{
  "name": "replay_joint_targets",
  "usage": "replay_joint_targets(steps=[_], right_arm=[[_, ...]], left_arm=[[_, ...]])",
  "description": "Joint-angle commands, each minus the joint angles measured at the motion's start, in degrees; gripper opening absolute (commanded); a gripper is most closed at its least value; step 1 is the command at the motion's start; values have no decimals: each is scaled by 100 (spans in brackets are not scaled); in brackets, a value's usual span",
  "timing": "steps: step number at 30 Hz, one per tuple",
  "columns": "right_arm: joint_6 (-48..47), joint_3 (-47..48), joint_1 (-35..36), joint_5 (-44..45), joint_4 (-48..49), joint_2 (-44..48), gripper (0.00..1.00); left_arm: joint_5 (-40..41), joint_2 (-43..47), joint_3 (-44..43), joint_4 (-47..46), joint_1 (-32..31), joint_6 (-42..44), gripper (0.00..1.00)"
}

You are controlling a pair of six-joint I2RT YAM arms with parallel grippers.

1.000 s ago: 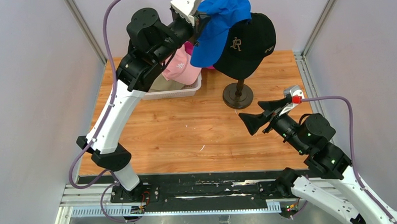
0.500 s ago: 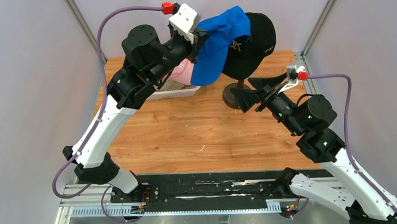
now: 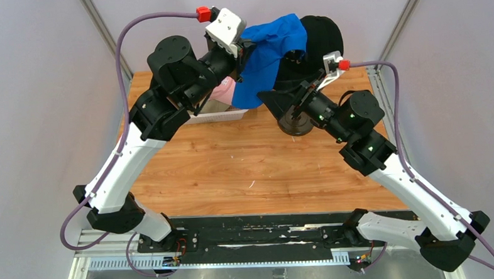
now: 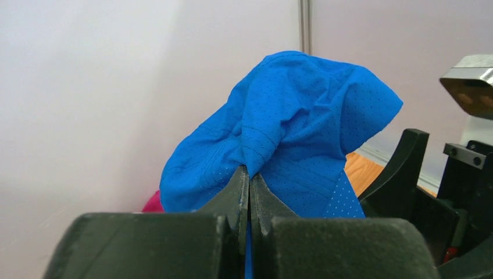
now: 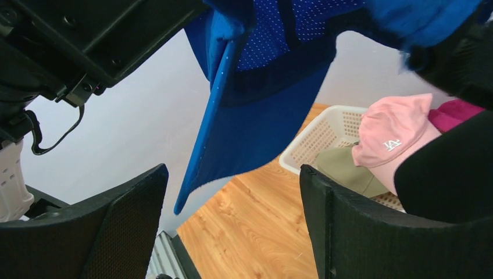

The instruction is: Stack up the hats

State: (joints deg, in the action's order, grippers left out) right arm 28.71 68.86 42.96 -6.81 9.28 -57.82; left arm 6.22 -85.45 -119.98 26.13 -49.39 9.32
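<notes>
My left gripper (image 3: 248, 46) is shut on the crown fabric of the royal blue cap (image 3: 269, 53), holding it high, draped against the black cap (image 3: 320, 34) on the stand. In the left wrist view the jaws (image 4: 249, 174) pinch a fold of the blue cap (image 4: 290, 128). My right gripper (image 3: 279, 94) is open and empty just below the blue cap's brim (image 5: 256, 122), which hangs above its spread fingers (image 5: 349, 226). The light pink cap (image 5: 389, 136), the khaki cap (image 5: 346, 168) and the magenta cap (image 5: 459, 110) lie in the basket.
The white perforated basket (image 3: 221, 115) stands at the back left of the wooden table. The stand's round dark base (image 3: 296, 123) sits at back centre, right below my right wrist. The mannequin head is hidden under the black cap. Grey walls enclose the table.
My left arm has kept the blue cap against the black cap. My right arm has risen and swung left, from mid-table to under the blue cap's brim beside the stand.
</notes>
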Motion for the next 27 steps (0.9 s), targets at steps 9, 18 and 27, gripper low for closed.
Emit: replay_joint_targets(steps=[9, 18, 27], right_arm=[[314, 529, -34, -324, 581, -318, 72], [252, 863, -44, -317, 408, -572, 48], [349, 909, -57, -221, 340, -638, 1]], left_arm=[[181, 107, 25, 35, -140, 197, 0], [184, 107, 26, 203, -202, 340, 0], [238, 201, -41, 295, -282, 469, 0]])
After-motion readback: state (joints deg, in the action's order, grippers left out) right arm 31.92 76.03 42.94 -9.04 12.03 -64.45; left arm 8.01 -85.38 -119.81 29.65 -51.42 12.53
